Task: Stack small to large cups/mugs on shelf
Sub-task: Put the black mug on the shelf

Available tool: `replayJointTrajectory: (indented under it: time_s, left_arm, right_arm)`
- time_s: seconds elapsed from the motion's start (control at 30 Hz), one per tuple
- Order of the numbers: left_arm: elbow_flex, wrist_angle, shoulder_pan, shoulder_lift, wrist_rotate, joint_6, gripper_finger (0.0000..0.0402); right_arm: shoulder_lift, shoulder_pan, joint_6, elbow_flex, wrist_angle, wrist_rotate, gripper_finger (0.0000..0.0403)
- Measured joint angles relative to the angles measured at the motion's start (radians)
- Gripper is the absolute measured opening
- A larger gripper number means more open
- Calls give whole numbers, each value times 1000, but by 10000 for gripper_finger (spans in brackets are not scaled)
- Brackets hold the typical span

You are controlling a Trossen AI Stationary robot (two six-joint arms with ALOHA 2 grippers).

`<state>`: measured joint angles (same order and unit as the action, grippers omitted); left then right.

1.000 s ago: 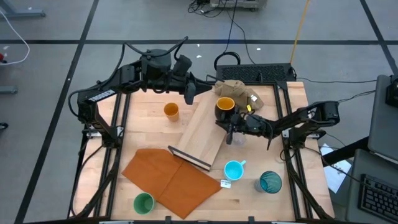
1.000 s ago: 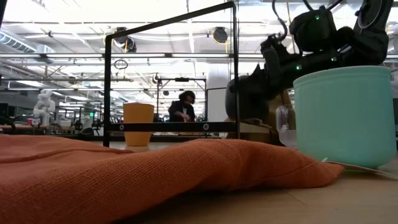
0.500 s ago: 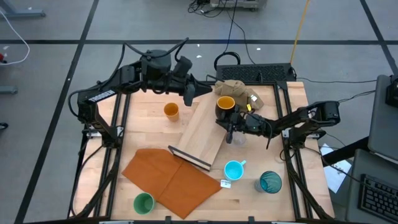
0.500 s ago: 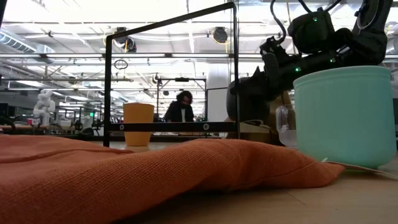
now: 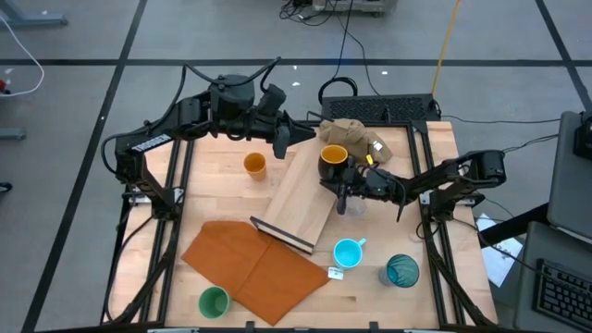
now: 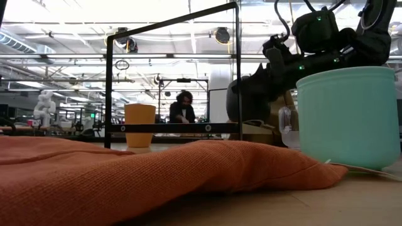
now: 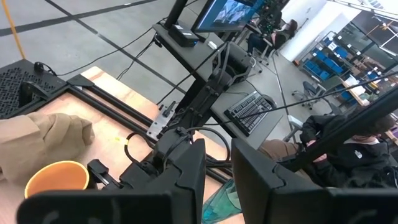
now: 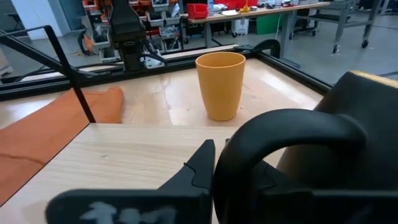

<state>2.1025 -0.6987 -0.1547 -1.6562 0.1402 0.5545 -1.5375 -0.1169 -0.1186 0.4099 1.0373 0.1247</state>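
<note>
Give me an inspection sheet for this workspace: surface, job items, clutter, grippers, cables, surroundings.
Surface: wooden table, shelf standing on it.
Job's things: dark mug on the shelf's far end; clear glass at its right edge; orange cup, light blue mug, teal tumbler, green cup on the table.
Clutter: orange-brown sheet, tan cloth.
Grippers: right gripper at the dark mug's handle; left gripper over the far edge.
Cables: on the floor beyond.
Surroundings: seated person in the background.
</note>
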Motion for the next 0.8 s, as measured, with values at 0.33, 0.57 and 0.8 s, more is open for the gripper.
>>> replayJointTrajectory:
  time_s: [0.33, 0.57, 0.8]
  left_arm:
    - [0, 0, 14, 0, 0, 0, 76]
    - [0, 0, 13, 0, 0, 0, 76]
    - [0, 0, 13, 0, 0, -4, 76]
  right_arm:
    - [0, 0, 0, 0, 8, -2, 55]
    - [1, 0, -21, 0, -15, -5, 56]
    - [1, 1, -38, 0, -41, -2, 57]
